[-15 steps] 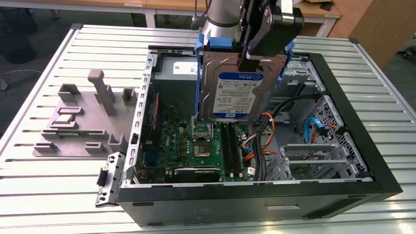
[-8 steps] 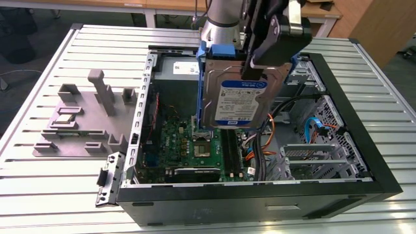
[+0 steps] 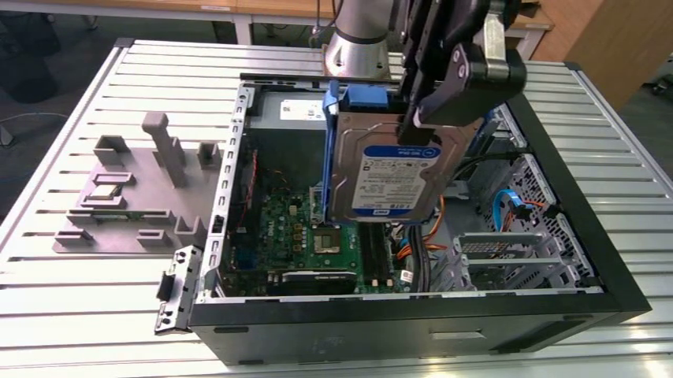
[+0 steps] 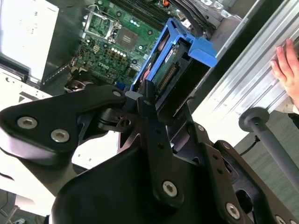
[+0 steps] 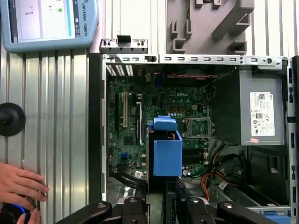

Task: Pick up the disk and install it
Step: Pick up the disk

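The disk [image 3: 395,177] is a silver hard drive with a white-and-blue label, edged by a blue bracket. It hangs upright over the open computer case [image 3: 421,303], above the green motherboard [image 3: 305,228]. My gripper [image 3: 421,124] is shut on its upper end. In the first wrist view the disk [image 5: 167,149] shows edge-on as a blue block in front of the gripper [image 5: 163,198], with the board behind it. In the second wrist view the black fingers [image 4: 148,100] clamp the blue-framed disk [image 4: 173,60].
A grey power supply box [image 5: 261,112] with a white sticker fills one end of the case. A metal drive cage [image 3: 505,252] sits at the exterior view's right. A grey parts fixture [image 3: 137,197] lies beside the case. A person's hand [image 5: 18,184] rests on the table near a pendant screen [image 5: 46,23].
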